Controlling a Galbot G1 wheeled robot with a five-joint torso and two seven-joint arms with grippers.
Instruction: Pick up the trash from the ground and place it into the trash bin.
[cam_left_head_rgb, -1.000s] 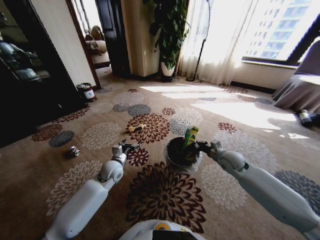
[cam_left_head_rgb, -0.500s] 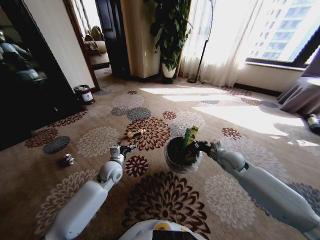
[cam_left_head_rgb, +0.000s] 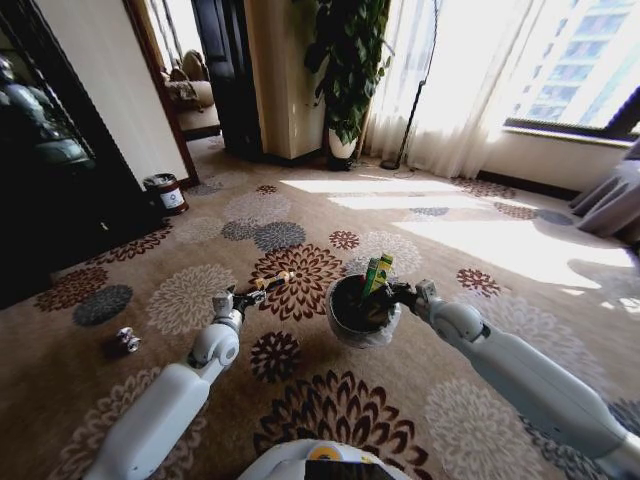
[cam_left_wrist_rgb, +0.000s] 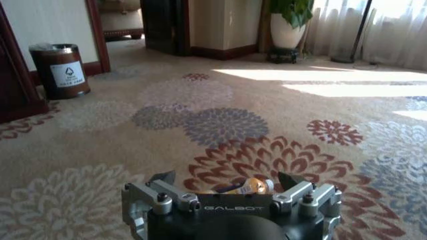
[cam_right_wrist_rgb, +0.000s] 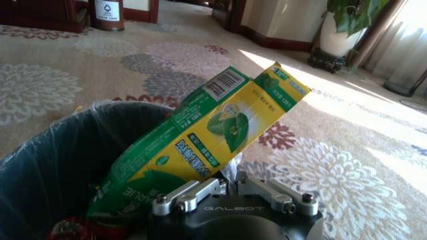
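Two GALBOT-marked grippers: left gripper (cam_left_wrist_rgb: 227, 186) open over litter (cam_left_wrist_rgb: 245, 187), right gripper (cam_right_wrist_rgb: 230, 187) shut beside green packet (cam_right_wrist_rgb: 200, 145).

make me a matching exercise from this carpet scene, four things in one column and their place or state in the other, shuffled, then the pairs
Things:
1. green and yellow box
2. dark-red bin
3. left gripper
4. potted plant

Places or states:
A. open, low over the carpet just short of a small yellowish piece of litter
B. by the curtains at the far wall
C. sticking up out of the trash bin
D. beside the dark doorframe, white label on its side

Pairs: 1-C, 2-D, 3-A, 4-B
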